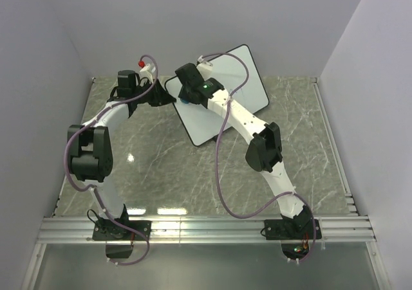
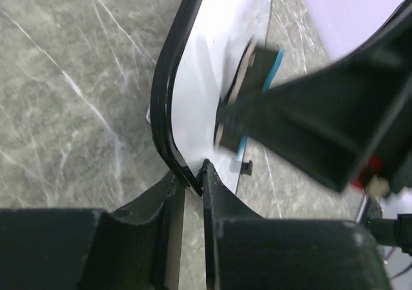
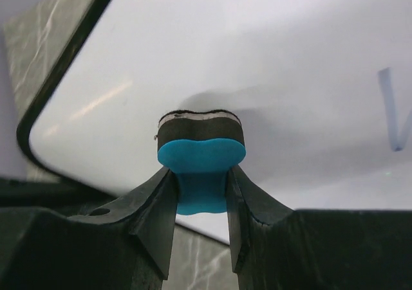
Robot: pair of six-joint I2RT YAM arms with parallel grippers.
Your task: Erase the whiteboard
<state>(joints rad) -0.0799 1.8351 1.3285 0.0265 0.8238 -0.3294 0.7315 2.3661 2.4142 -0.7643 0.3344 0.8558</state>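
The whiteboard [image 1: 241,87] with its thin black frame stands tilted on the marble table at the back middle. My left gripper [image 1: 168,97] is shut on the board's left corner; in the left wrist view the jaws [image 2: 193,181] pinch the black frame [image 2: 164,97]. My right gripper [image 1: 185,97] is shut on the small blue eraser [image 3: 201,168], whose dark felt side presses against the white surface [image 3: 257,58] near the board's left corner. A faint blue mark [image 3: 393,119] shows on the board at the right. The eraser also shows in the left wrist view [image 2: 257,78].
Grey walls enclose the table on the left, back and right. A small black foot [image 2: 246,168] sticks out at the board's edge. An aluminium rail [image 1: 206,229] runs along the near edge by the arm bases.
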